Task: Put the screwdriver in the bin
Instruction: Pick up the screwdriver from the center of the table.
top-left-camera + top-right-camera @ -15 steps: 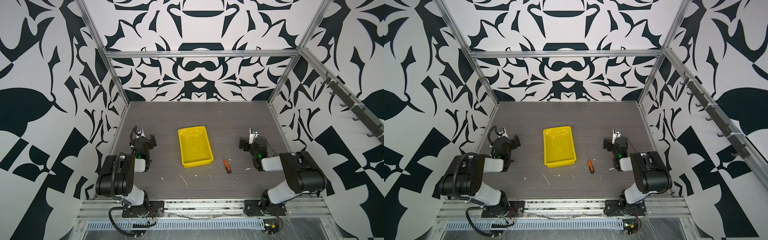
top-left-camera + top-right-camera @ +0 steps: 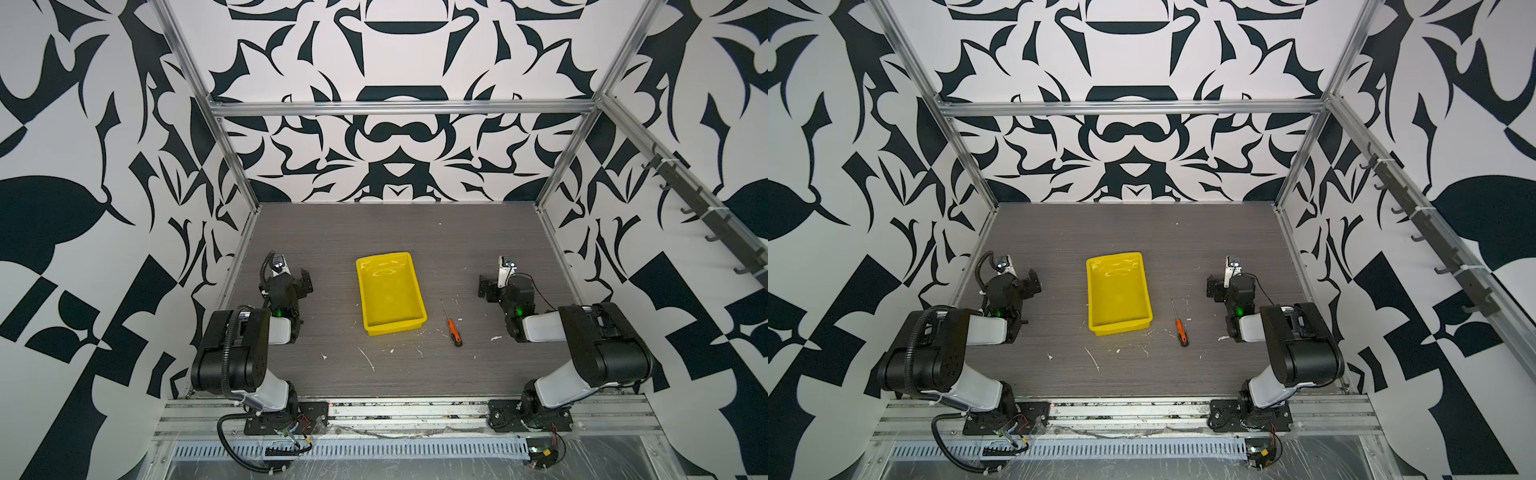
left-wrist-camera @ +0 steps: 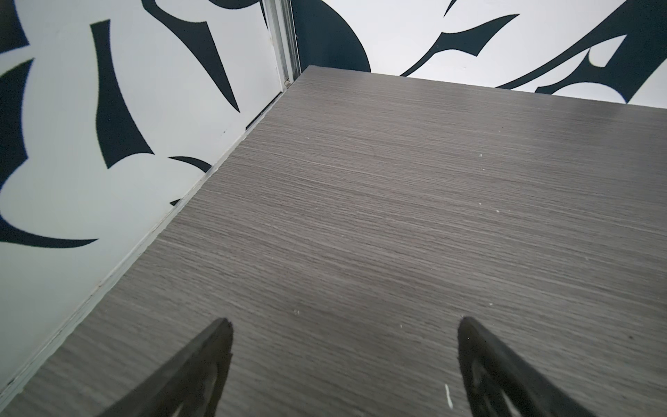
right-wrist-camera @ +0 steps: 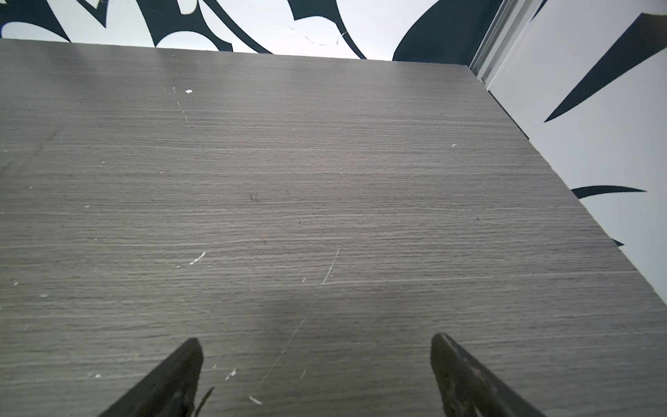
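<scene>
Both top views look down from high on the whole table [image 2: 374,232]; wrist cameras skim it closely.

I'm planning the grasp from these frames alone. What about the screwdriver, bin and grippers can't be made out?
Screwdriver tip type: too small in both top views.
Screwdriver and bin: outside both wrist views, which show only table and fingertips.
Left gripper, right gripper: wrist views' edges cut off all but the fingertips.
</scene>
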### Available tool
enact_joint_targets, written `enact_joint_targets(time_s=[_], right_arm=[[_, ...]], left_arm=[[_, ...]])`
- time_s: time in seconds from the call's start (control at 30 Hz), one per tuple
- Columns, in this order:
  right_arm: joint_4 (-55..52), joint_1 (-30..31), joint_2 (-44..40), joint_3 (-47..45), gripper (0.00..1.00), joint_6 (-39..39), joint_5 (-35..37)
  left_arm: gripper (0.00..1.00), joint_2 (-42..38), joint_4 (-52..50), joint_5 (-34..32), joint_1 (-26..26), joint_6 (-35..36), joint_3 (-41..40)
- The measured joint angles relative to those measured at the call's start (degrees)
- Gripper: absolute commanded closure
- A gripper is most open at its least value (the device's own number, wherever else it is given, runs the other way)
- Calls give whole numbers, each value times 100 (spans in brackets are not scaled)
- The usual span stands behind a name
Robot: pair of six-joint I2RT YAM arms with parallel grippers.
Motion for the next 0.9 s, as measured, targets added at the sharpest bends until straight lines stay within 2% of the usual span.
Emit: enact_joint_targets(time_s=[0.17,0.3,0.37,0.43,0.6,0.7,0.77,0.83,0.9], right_arm=[[-188,0,-90,26,0,9,61],[-1169,0,-780,291,0,13,83],[-1915,17,-1320,566,0,72,87],[-3132,92,-1963,1137,0,334,269],[-5880,299,-2767,2702,0,1193,494],[-7219,846,-3056,2944,0,1650,442],[-8041,1681,-3021,2946,0,1947,501],[-8714,2555,-2634,3038,0,2192,481],[-9079,3080,-2100,3134,0,2356,422]], left_arm=[[1,-46,-133,-66,0,-24,35],[1,-417,-1169,-168,0,-92,544],[1,-778,-1893,-85,0,-225,911],[1,-1270,-2658,7,0,-498,1263],[1,-2446,-4666,413,-107,-1526,2153],[1,-2682,-5722,885,-195,-2111,2771],[1,-2686,-6262,1276,-216,-2428,3016],[1,-2627,-6747,1646,-225,-2717,3091],[1,-2581,-7125,1930,-262,-2944,3042]])
